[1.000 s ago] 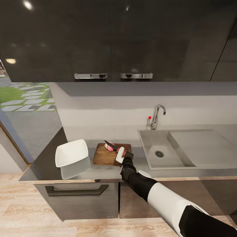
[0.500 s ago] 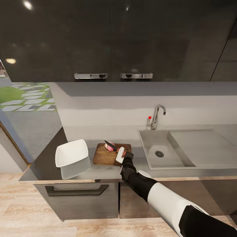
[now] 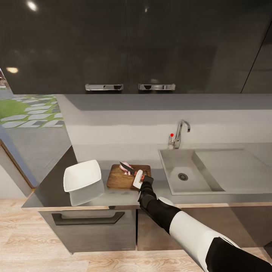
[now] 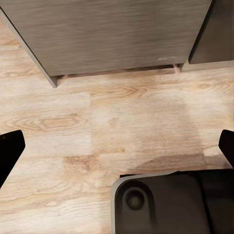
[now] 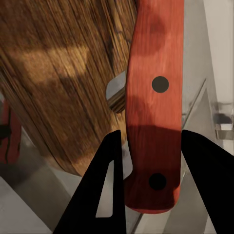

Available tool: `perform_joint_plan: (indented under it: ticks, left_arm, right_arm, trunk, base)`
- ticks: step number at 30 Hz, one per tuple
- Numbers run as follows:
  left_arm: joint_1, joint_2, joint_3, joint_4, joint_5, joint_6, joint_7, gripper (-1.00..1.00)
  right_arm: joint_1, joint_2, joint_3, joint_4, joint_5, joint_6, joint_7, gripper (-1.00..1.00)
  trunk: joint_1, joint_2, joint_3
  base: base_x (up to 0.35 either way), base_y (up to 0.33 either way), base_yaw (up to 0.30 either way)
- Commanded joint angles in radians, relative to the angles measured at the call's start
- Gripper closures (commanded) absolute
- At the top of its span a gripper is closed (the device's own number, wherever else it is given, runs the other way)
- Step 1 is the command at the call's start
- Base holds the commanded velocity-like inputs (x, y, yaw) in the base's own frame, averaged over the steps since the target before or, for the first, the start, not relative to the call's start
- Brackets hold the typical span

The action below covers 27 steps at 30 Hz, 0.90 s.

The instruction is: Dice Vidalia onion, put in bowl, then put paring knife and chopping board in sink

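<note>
On the chopping board [image 3: 126,177], the right gripper [image 3: 140,177] is pinching the paring knife [image 3: 127,168] by its red-orange handle, jaws pressed against either side of it. From the right wrist view the handle [image 5: 153,105] is running straight out between the two dark fingers [image 5: 100,190], its two rivets plain to see, while the blade is lying beyond the handle's far end and is cut off by the frame. From the head view the short dark blade is pointing away from the jaws and lying over the Vidalia onion [image 3: 126,167], which is sitting just beyond them at the board's far edge; the blade is hiding part of it, and it is too small to tell whether it is whole or in pieces, though pink and white are both showing. The board's grain [image 5: 58,83] is passing under and beside the jaws. The bowl [image 3: 82,176] is standing well off to one side of the jaws on the countertop [image 3: 113,196], apart from the board, and the sink [image 3: 189,175] is lying to the other side with its drain showing.

The left gripper [image 4: 117,146] is hanging over the wooden floor [image 4: 97,122] near the cabinet base [image 4: 112,34]; its fingertips [image 4: 9,146] are standing wide apart at the frame's edges, mostly cut off, holding nothing
</note>
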Motion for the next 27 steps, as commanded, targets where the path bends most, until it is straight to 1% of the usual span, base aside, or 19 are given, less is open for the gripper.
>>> perform_joint_plan:
  ticks: [1, 10, 22, 27]
  left_arm:
    - [0.000, 0.002, -0.008, -0.002, 0.010, -0.001, 0.004, -1.00]
    - [0.000, -0.004, -0.009, -0.002, 0.010, -0.001, 0.004, -1.00]
    - [0.000, -0.004, -0.009, -0.002, 0.010, -0.001, 0.004, -1.00]
    - [0.000, -0.005, -0.009, -0.002, 0.010, -0.001, 0.004, -1.00]
  right_arm:
    - [-0.002, 0.000, 0.005, 0.000, -0.002, 0.006, -0.004, 1.00]
    - [-0.001, 0.000, 0.005, 0.000, -0.001, 0.006, -0.004, 1.00]
    - [-0.002, 0.000, 0.005, -0.002, 0.000, 0.005, -0.007, 1.00]
    - [-0.002, 0.000, 0.005, -0.004, 0.000, 0.005, -0.008, 1.00]
  trunk:
    - [0.001, -0.002, -0.002]
    - [0.001, -0.002, -0.002]
    - [0.001, -0.002, -0.002]
    - [0.001, -0.002, -0.002]
  base:
    - [0.000, 0.000, 0.000]
    - [0.000, 0.000, 0.000]
    - [0.001, 0.000, 0.000]
    - [0.156, 0.000, 0.000]
